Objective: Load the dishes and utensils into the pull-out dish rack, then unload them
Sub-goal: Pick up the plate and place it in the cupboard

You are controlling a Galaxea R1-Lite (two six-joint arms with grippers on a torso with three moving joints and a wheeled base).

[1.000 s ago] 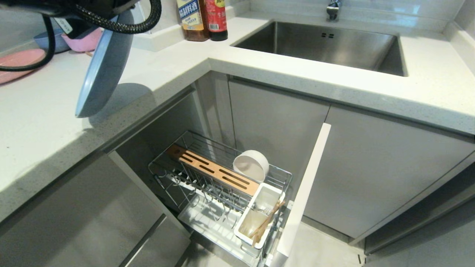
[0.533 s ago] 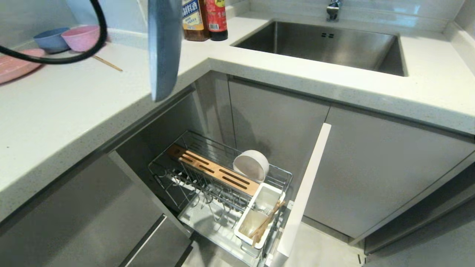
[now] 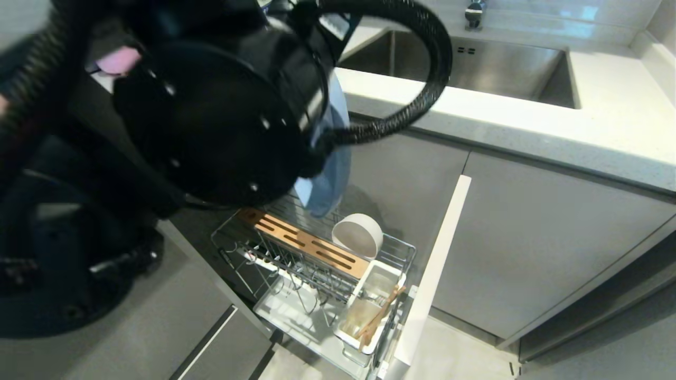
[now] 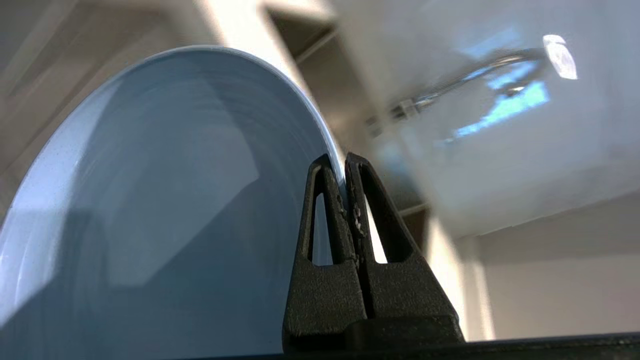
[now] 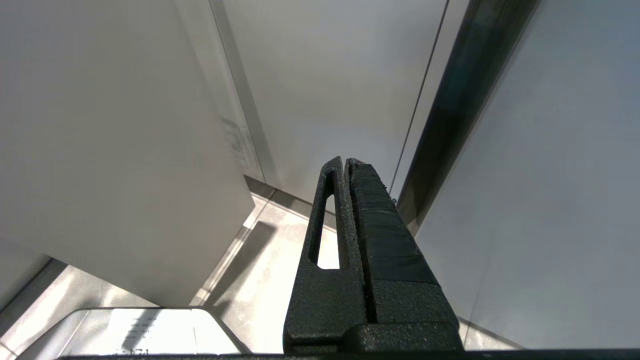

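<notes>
My left gripper [image 4: 341, 162] is shut on the rim of the pale blue plate [image 4: 150, 200]. In the head view the plate [image 3: 328, 169] hangs on edge below the black left arm, just above the back end of the pull-out dish rack [image 3: 296, 248]. The cream bowl [image 3: 358, 235] lies on its side in the rack by the wooden strip [image 3: 303, 243]. The chopsticks [image 3: 377, 318] lean in the white utensil cup [image 3: 344, 322], and a grey fork [image 3: 374, 298] seems to sit beside them. My right gripper [image 5: 344, 161] is shut and empty, parked low beside cabinet fronts.
The rack's pale cabinet front [image 3: 433, 274] juts out to the right of the basket. The steel sink [image 3: 475, 63] is set in the white counter [image 3: 528, 132] above. A pink bowl [image 3: 119, 59] shows behind the arm. Grey drawers [image 3: 222, 343] stand left of the rack.
My left arm has swung the plate right and down, from over the left counter to just above the rack. The arm now blocks the left of the head view.
</notes>
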